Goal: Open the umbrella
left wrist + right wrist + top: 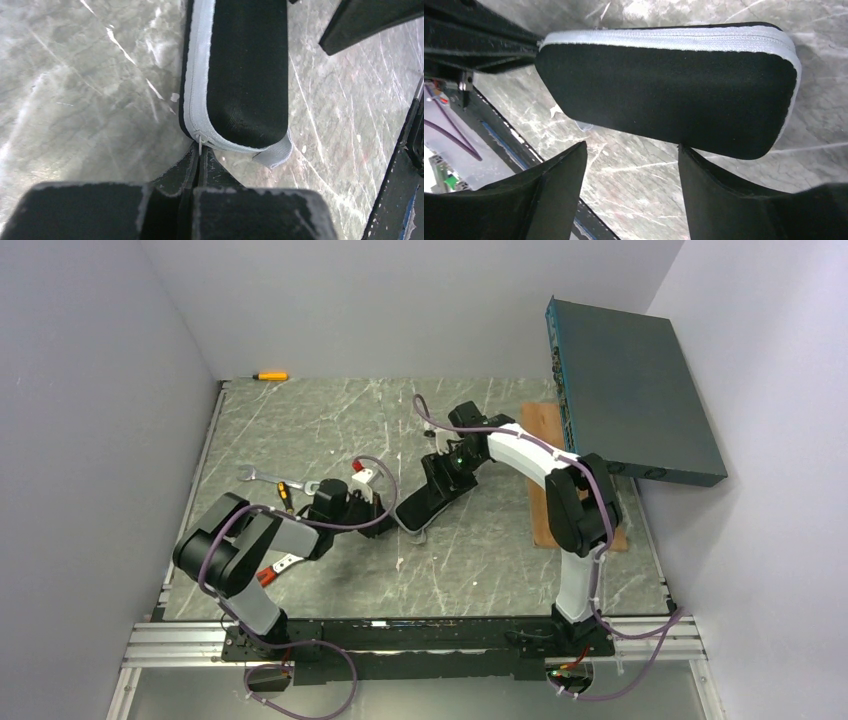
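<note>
Left claw (198,165) pinched tight, fingertips pressed together. Right claw (631,147) spread, fingers well apart, near, just right of Left claw.

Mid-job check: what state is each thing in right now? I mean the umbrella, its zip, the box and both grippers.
umbrella: folded, a black bundle, not opened yet.
zip: closed along the edge in view.
zip pull: at the bundle's end, in the left fingertips.
left gripper: shut on the zip pull.
right gripper: open, by the umbrella, gripping nothing.
box: propped at a tilt on the right.
</note>
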